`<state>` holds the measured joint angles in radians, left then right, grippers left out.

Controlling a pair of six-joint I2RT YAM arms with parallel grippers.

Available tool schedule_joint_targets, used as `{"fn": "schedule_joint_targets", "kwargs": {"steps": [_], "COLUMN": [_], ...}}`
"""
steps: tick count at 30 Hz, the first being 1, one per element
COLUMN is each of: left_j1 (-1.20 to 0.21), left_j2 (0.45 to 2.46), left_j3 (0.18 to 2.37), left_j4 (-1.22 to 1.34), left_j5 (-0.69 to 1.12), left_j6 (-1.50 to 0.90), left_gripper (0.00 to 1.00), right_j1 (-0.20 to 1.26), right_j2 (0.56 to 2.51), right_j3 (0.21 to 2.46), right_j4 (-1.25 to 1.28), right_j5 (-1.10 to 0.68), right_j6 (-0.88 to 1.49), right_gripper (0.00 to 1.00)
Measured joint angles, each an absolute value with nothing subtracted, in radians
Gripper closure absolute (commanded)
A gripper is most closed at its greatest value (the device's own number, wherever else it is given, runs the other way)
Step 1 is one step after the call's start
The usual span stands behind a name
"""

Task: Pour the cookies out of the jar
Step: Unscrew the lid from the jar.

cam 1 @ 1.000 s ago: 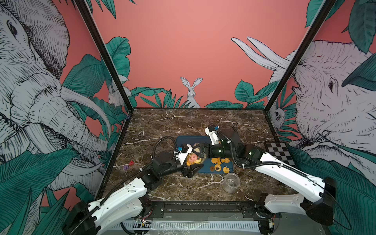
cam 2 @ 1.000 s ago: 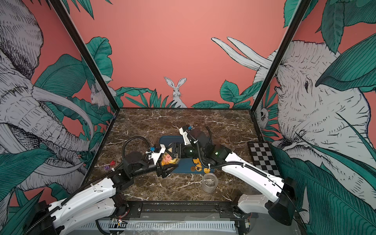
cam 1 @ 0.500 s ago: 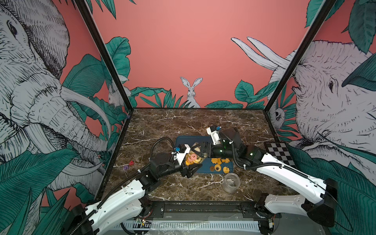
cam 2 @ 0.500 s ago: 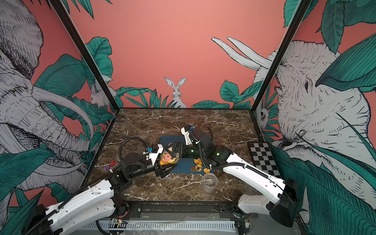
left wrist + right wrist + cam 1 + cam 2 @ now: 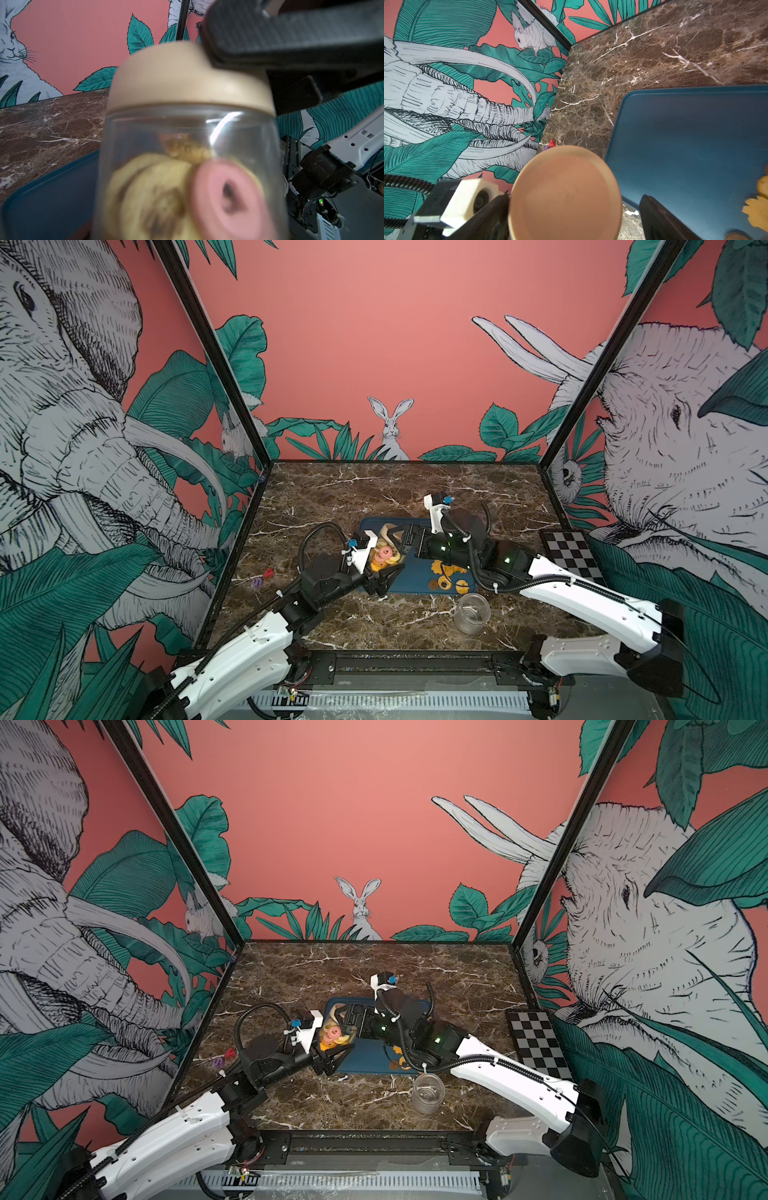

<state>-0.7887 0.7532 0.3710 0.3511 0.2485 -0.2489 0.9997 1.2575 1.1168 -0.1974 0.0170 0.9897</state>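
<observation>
Marble table (image 5: 374, 489) under blue tray (image 5: 411, 577), clear jar (image 5: 471, 612), checkered board (image 5: 571, 556).

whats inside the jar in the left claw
Cookies: yellow rounds and a pink ring show through the clear jar. The tan lid covers the top; how many lie behind is hidden.

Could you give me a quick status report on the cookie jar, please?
Left gripper shut on cookie jar at blue tray. Right gripper open, fingers straddling lid. Lid still on, blocking the pour; cookies inside, others already on tray.
</observation>
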Motion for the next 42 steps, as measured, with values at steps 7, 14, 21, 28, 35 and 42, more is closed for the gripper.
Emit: {"fn": "schedule_joint_targets", "kwargs": {"steps": [7,14,21,28,35,42], "left_j1": [-0.788,-0.788,-0.783,-0.763,-0.71,-0.701], "left_j2": [0.755,0.758,0.759,0.806,0.866,0.967], "left_j3": [0.358,0.356,0.352,0.348,0.332,0.341], "left_j4": [0.355,0.369,0.366,0.419,0.599,0.876], "left_j5": [0.242,0.243,0.241,0.261,0.426,0.595], "left_j6": [-0.262,-0.267,-0.285,-0.327,-0.479,-0.672], "left_gripper": [1.0,1.0,1.0,1.0,1.0,1.0], "right_j1": [1.004,1.007,1.006,0.934,0.861,0.834], "right_j2": [1.318,1.322,1.338,1.332,1.285,1.183], "right_j3": [1.107,1.107,1.108,1.018,0.937,0.892], "right_j4": [-0.126,-0.112,-0.093,0.051,0.197,0.276], "right_j5": [0.017,0.019,0.017,-0.121,-0.319,-0.405], "right_j6": [1.053,1.077,1.077,1.071,0.989,0.886], "right_gripper": [0.05,0.1,0.9,1.0,1.0,1.0]}}
